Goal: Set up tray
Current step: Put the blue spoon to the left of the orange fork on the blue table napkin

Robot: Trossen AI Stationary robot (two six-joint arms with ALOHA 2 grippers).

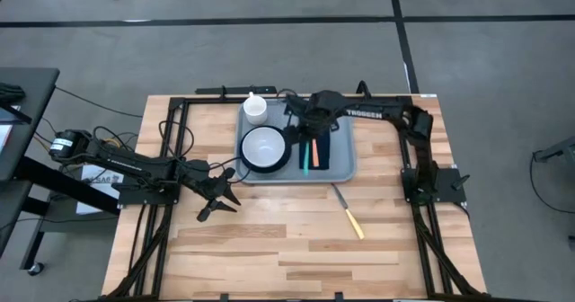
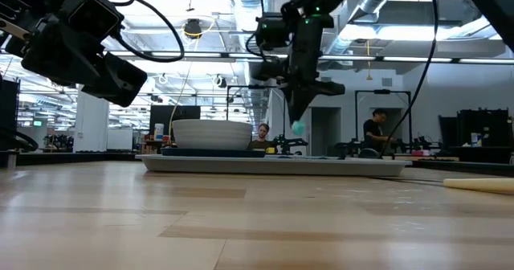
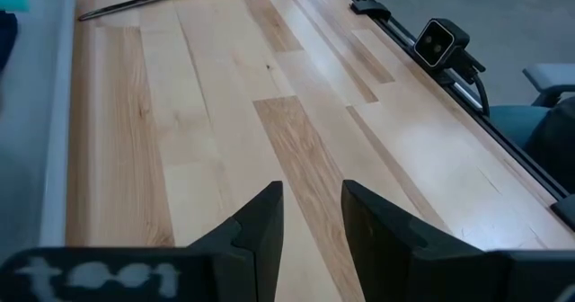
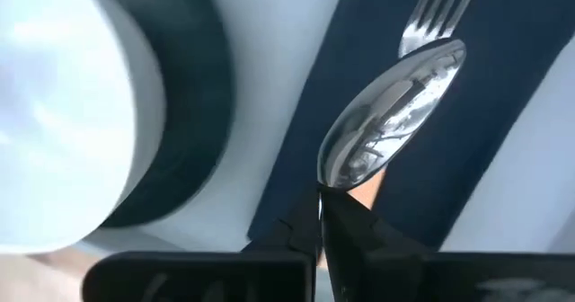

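In the high view the left arm is seen stretched from the left edge of the frame toward the centre, its left pincer (image 1: 218, 197) held over bare wood at centre-left, just beside the lower left corner of the tray. Its fingers (image 3: 260, 226) are parted, with nothing between them, as the left wrist view shows.

The tray (image 1: 346, 169) is found in the upper middle of the high view, its long axis running left to right across the surface (image 1: 269, 248). A white cup (image 1: 255, 108) sits at its upper left corner, a white bowl (image 1: 263, 146) on a dark plate (image 1: 284, 161) fills its left half, and a navy napkin (image 1: 337, 149) carrying an orange-handled utensil lies in its right half, the handle pointing toward the lower edge of the frame.

The right arm is seen reaching in from the upper right, its right pincer (image 1: 304, 133) poised over the middle of the tray. In the right wrist view its fingers are closed on the spoon (image 4: 391, 113), whose bowl hangs above the napkin beside a fork (image 4: 436, 10).

A knife (image 1: 349, 210) with a pale handle lies on open wood below the tray's lower right corner. The lower half of the surface is open.
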